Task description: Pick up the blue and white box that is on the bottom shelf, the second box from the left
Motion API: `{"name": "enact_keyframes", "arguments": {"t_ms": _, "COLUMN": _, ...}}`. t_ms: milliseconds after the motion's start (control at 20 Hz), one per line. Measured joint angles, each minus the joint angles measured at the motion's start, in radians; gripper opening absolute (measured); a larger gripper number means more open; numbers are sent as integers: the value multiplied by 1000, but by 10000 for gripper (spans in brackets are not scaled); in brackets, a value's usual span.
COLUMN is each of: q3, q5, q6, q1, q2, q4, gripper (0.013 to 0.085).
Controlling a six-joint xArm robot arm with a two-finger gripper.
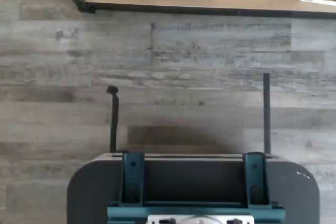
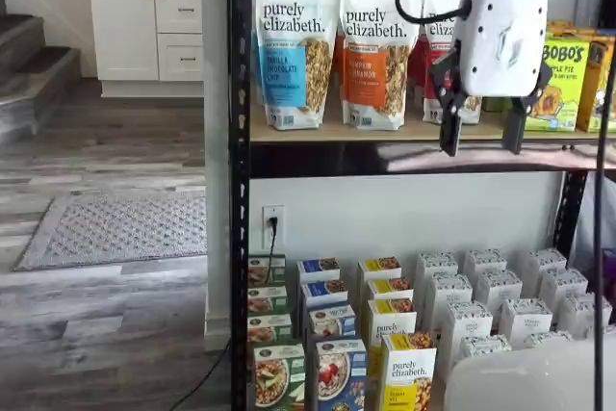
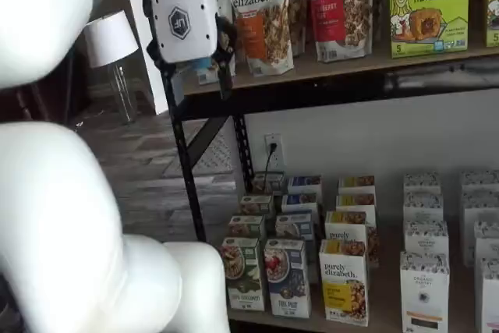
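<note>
The gripper (image 2: 483,137) is hanging with fingers spread, empty, high above the floor in front of the blue box (image 2: 338,375), which is looking light, stiff and best pinched across its narrow sides

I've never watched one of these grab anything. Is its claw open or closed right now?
Open. In a shelf view, the gripper hangs beside the upper shelf with a plain gap between its two black fingers, and nothing is held in it.

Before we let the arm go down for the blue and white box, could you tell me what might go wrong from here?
The blue and white box stands tight between a green box and a yellow-and-white box, so the open gripper might nudge or grab a neighbour. More blue boxes stand right behind it and could topple. The gripper hangs at the upper board, which the descent could clip.
</note>
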Motion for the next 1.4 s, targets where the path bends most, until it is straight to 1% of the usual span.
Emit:
{"name": "enact_keyframes", "arguments": {"t_ms": 100, "q3": 27, "q5": -30, "q6": -1, "q1": -2, "q2": -5, "q4": 3, "gripper": 850}}
{"name": "enact_keyframes", "arguments": {"t_ms": 300, "q3": 89, "q5": -97, "q6": 5, "q1": 9, "q2": -15, "q4": -6, "gripper": 850}}
{"name": "enact_keyframes", "arguments": {"t_ms": 500, "q3": 155, "q5": -163, "q6": 18, "q1": 24, "q2": -18, "q4": -17, "gripper": 850}}
{"name": "enact_keyframes", "arguments": {"t_ms": 700, "q3": 209, "q5": -217, "q6": 39, "q1": 47, "q2": -20, "q4": -33, "gripper": 850}}
{"name": "enact_keyframes", "arguments": {"t_ms": 850, "q3": 262, "q5": -279, "q6": 50, "q1": 58, "q2": -32, "q4": -36, "gripper": 850}}
{"name": "enact_keyframes", "arguments": {"t_ms": 1000, "q3": 323, "q5": -356, "q6": 54, "q1": 60, "q2": -49, "q4": -28, "gripper": 850}}
{"name": "enact_keyframes", "arguments": {"t_ms": 1150, "q3": 366, "q5": -396, "q6": 71, "q1": 77, "q2": -38, "q4": -32, "gripper": 850}}
{"name": "enact_keyframes", "arguments": {"t_ms": 1400, "q3": 439, "q5": -472, "q6": 81, "q1": 88, "q2": -30, "q4": -21, "gripper": 850}}
